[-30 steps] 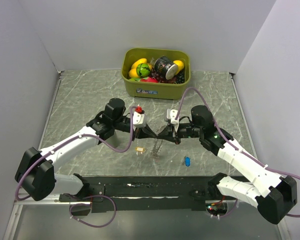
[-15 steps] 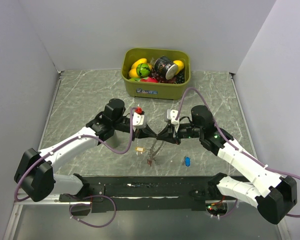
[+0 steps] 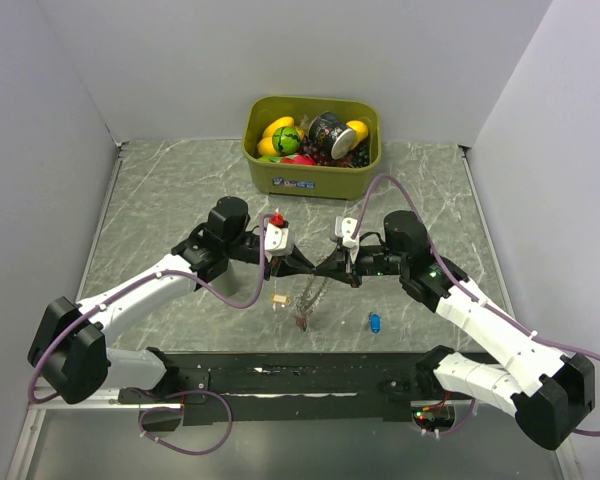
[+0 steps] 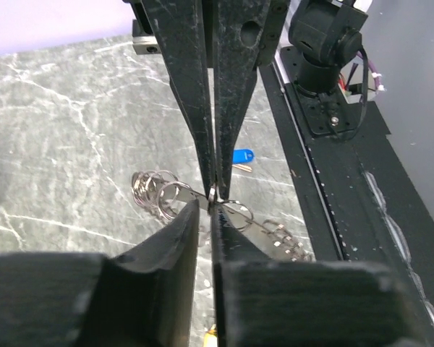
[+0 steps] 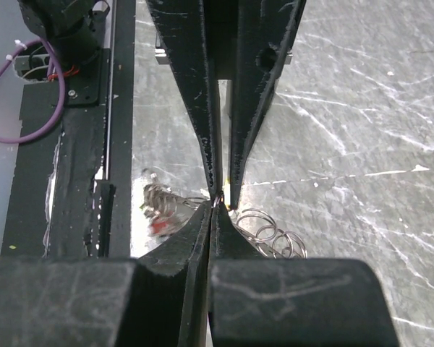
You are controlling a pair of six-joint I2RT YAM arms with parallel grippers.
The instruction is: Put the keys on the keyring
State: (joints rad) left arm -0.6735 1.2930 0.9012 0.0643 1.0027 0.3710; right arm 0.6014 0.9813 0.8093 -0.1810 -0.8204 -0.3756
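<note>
Bright, even light falls from above; soft shadows lie under the arms [image 3: 150, 290] on the desk [image 3: 160, 200]; in wrist views the right pincer [image 5: 215, 208] blurs near the lens; no glare whitens the desk.

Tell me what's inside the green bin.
A dark can, yellow fruit, a green round thing, something red and a dark bunch show in the olive-green bin. Anything beneath them is covered.

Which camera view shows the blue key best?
The top external view: the blue key lies whole, with nothing over it. The left wrist view shows mostly its blue tag, partly hidden. The right wrist view does not show it.
</note>
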